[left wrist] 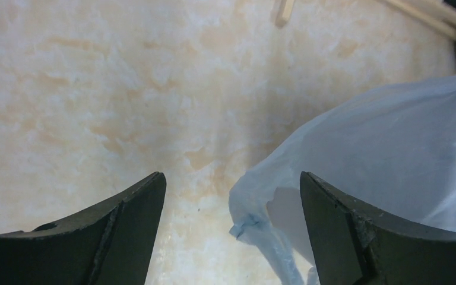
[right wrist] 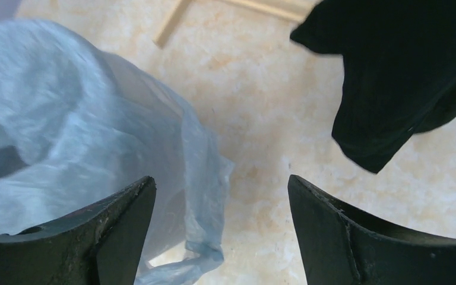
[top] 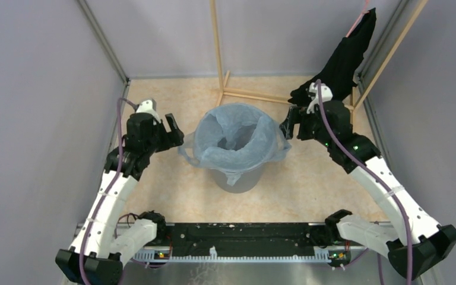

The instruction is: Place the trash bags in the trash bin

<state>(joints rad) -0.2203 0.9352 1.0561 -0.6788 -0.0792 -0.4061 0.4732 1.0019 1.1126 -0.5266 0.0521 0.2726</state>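
Two units: left end effector (top: 176, 132) and right end effector (top: 287, 124), both wide, empty, flanking trash bin (top: 237, 180) on bench (top: 309, 190). Trash bag (top: 234, 133) lines bin between them, edges draped outward toward each, equally near.

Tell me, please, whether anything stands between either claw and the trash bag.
Nothing visible does. The left claw and the right claw stand open on either side of the trash bag, whose loose edges hang over the trash bin's rim.
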